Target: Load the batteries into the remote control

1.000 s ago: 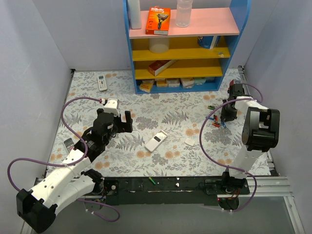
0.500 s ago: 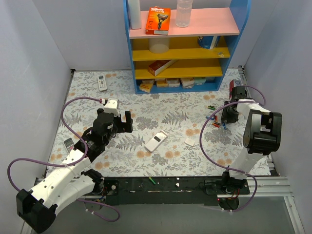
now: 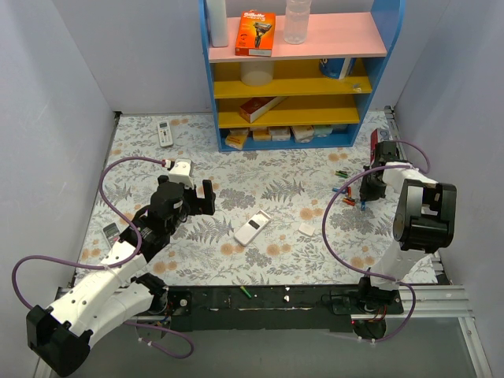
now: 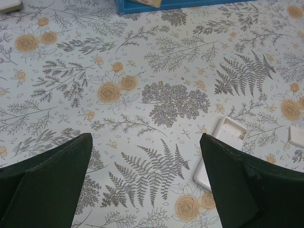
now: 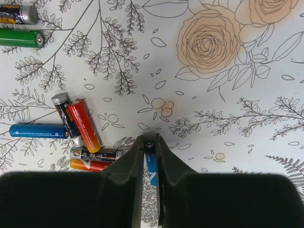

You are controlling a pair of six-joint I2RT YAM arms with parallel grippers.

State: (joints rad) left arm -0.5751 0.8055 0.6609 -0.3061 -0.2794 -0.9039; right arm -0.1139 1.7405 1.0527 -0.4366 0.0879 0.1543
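Observation:
The remote control (image 3: pixel 252 227) lies white back up in the middle of the floral cloth, with its open battery recess (image 4: pixel 229 129) showing beside my left finger. My left gripper (image 3: pixel 189 190) (image 4: pixel 145 137) hovers open to the left of it, holding nothing. Several batteries (image 3: pixel 346 194) lie in a loose heap at the right: a blue one (image 5: pixel 38 130), a red-orange one (image 5: pixel 84 124), a black one (image 5: pixel 64 116) and a green one (image 5: pixel 21 38). My right gripper (image 3: pixel 364 197) (image 5: pixel 148 142) is shut on a blue battery (image 5: pixel 151 164), low over the cloth beside the heap.
A small white cover (image 3: pixel 306 229) (image 4: pixel 297 135) lies right of the remote. A blue and yellow shelf unit (image 3: pixel 291 71) stands at the back. Another white remote with a screen (image 3: pixel 164 132) lies far left. A green battery (image 3: pixel 246 293) rests on the front rail.
My right jaws have narrowed onto the blue battery beside the heap, and the right wrist has shifted slightly. The left arm has stayed still.

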